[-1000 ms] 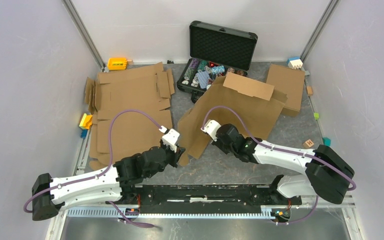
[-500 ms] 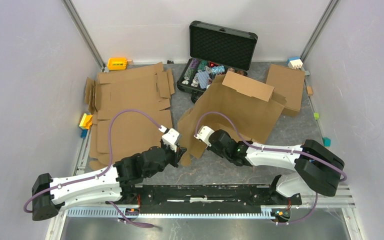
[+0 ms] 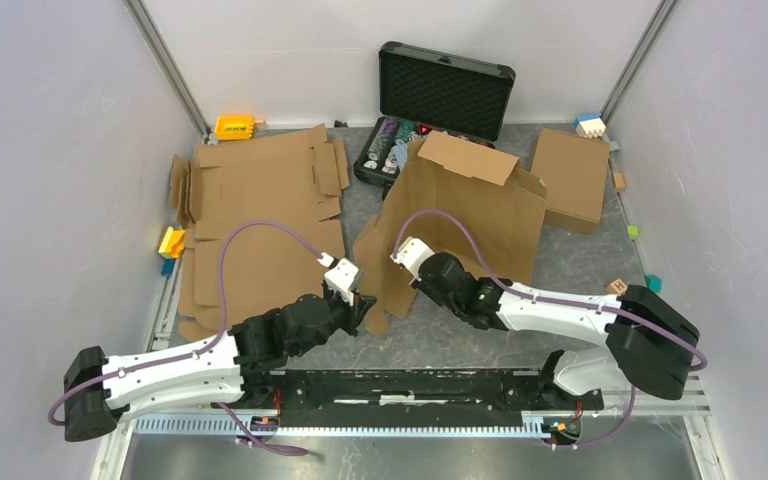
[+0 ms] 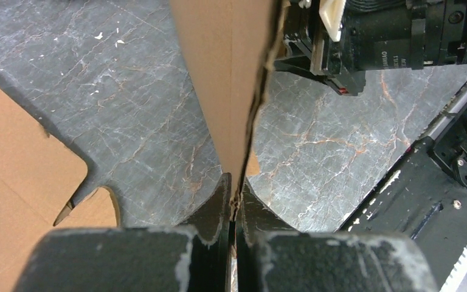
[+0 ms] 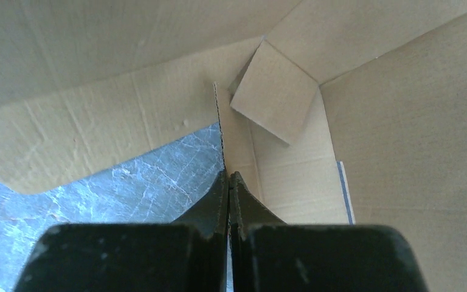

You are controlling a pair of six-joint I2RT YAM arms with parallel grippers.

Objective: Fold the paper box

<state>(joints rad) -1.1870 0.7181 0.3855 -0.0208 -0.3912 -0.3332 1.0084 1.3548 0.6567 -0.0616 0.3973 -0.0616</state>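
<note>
The paper box (image 3: 465,215) is a half-formed brown cardboard blank standing tilted mid-table, its top flap (image 3: 468,157) leaning against the black case. My left gripper (image 3: 364,306) is shut on the box's near-left corner; in the left wrist view the jaws (image 4: 235,193) pinch the cardboard edge (image 4: 228,73). My right gripper (image 3: 406,268) is at the box's near-left panel. In the right wrist view its jaws (image 5: 228,180) are shut on a thin upright flap edge (image 5: 221,121), with the box's inner walls (image 5: 395,121) around it.
The open black case (image 3: 446,88) with colourful chips stands behind the box. Flat cardboard blanks (image 3: 260,190) lie at the left, and a folded cardboard box (image 3: 572,172) at the back right. A yellow toy (image 3: 232,127) and small blocks sit along the walls.
My right gripper has moved left and slightly away, and the box has swung with it toward the back left, its top flap now over the case. My left gripper keeps its hold.
</note>
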